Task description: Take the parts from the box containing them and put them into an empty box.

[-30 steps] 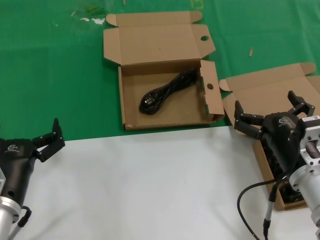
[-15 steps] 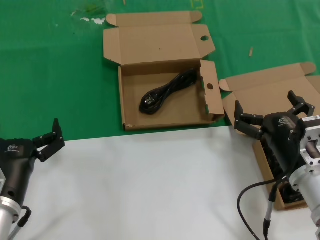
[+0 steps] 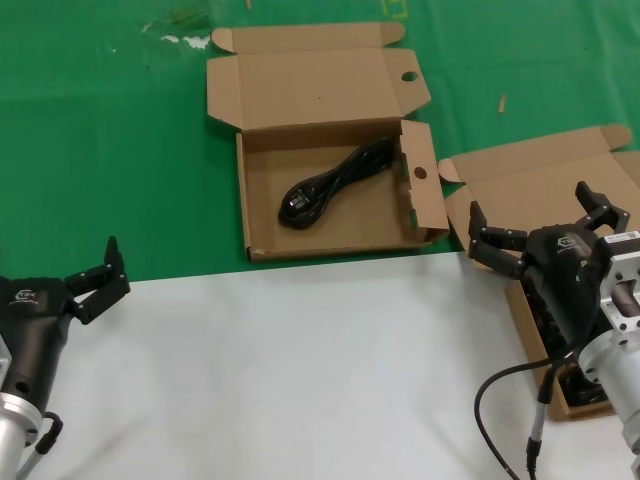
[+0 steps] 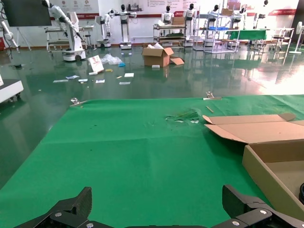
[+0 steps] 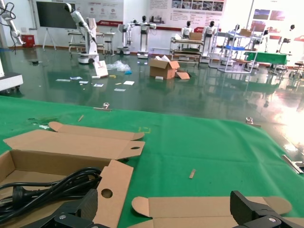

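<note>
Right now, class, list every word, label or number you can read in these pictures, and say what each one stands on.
None can be read.
Left gripper: small white mark on its body, too small.
Right gripper: the same, too small.
Hall wall posters: blurred.
Both cardboard boxes: plain.

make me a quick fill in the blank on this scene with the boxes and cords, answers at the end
1. The box with round holes holds one black ____.
2. The right gripper hovers over the box without holes with its fingers ____.
3. The left gripper sits near the edge where the white surface meets the ____ mat.
4. Both boxes have their lids ____.

Missing words: cord; open; green; open
</note>
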